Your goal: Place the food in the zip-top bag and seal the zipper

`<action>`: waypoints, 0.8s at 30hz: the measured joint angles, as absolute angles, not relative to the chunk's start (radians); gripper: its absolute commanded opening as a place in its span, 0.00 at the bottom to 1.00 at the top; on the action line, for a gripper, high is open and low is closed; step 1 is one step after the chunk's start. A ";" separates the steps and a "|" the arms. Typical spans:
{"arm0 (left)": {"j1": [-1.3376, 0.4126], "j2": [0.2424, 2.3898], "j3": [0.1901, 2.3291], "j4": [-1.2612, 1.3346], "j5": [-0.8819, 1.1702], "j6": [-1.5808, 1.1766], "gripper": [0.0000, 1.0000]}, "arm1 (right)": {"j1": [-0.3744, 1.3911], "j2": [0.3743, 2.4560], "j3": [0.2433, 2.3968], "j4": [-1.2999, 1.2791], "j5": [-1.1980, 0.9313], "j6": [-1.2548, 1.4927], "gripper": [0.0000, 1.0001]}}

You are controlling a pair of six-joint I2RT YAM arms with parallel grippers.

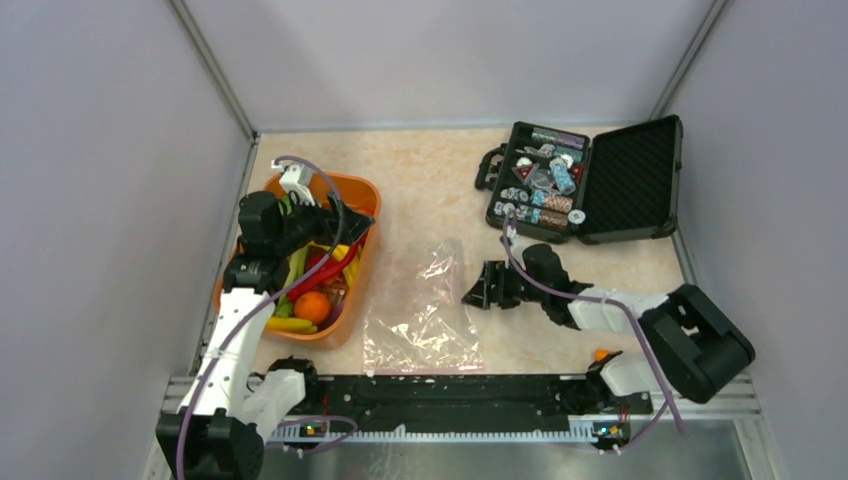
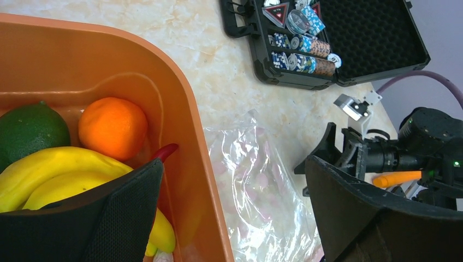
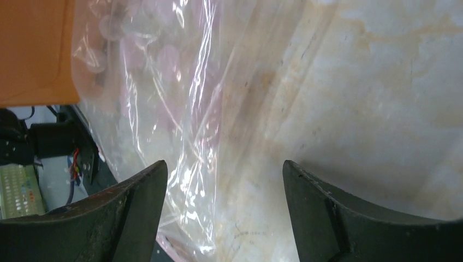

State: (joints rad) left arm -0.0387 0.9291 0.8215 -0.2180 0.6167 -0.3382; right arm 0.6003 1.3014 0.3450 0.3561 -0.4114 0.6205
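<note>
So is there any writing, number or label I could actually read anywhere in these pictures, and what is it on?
No text here can be read.
On the chips in the black case: patterned edges, any numbers too small to read.
On the red triangular piece in that case: a mark inside, blurred.
On the zip-top bag and the orange tub: no lettering visible.

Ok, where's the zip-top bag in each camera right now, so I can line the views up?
Top external: zip-top bag lies flat at lower centre, just right of the orange tub.
Left wrist: bag at lower centre, right of the tub's wall.
Right wrist: bag fills the left half; tub at top left.
Shared landmark: the orange tub.
</note>
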 measured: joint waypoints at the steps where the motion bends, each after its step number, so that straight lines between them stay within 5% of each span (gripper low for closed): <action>1: -0.039 0.929 0.822 -0.218 0.617 -0.338 0.99 | 0.601 1.329 0.365 0.358 -0.407 0.621 0.72; 7: -0.039 0.921 0.822 -0.219 0.616 -0.341 0.99 | 0.601 1.512 0.493 0.443 -0.421 0.650 0.55; 10: -0.040 0.910 0.822 -0.226 0.613 -0.341 0.99 | 0.601 1.597 0.547 0.482 -0.444 0.670 0.34; 12: -0.040 0.899 0.822 -0.234 0.607 -0.340 0.99 | 0.601 1.629 0.568 0.497 -0.451 0.682 0.31; 19: -0.041 0.873 0.822 -0.241 0.587 -0.336 0.99 | 0.601 1.605 0.572 0.468 -0.429 0.666 0.05; 24: -0.041 0.873 0.822 -0.239 0.605 -0.335 0.99 | 0.599 1.499 0.572 0.402 -0.363 0.620 0.00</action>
State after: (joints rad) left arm -0.0406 0.8730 0.8215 -0.2394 0.6052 -0.3351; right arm 0.5987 1.4990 0.5720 0.4015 -0.3626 0.6205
